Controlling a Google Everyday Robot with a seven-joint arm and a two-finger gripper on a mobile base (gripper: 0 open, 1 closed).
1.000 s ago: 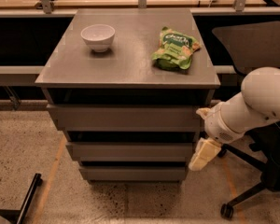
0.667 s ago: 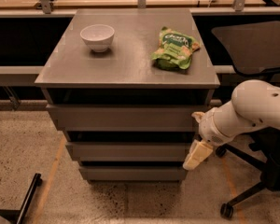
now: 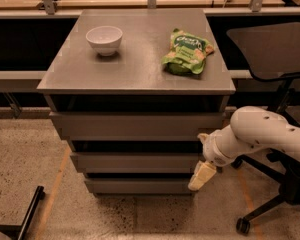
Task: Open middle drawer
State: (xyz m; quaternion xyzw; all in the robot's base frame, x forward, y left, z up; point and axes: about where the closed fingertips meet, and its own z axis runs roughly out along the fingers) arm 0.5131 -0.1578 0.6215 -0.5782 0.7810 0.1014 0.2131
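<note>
Leftward I had slid my gripper (image 3: 202, 175), to the right end of the middle drawer (image 3: 130, 162); its jaws were open. The green bag (image 3: 186, 53) bore lettering I couldn't read.

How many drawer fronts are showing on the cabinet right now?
3, stacked under the tabletop: top drawer, middle drawer beneath it, bottom drawer lowest. The end effector sits by the right ends of the lower two; none seem hidden.

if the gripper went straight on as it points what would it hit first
The gripper, right of the middle drawer, points down-left: probably the bottom drawer first, at its right corner, else the floor; depth unclear.
</note>
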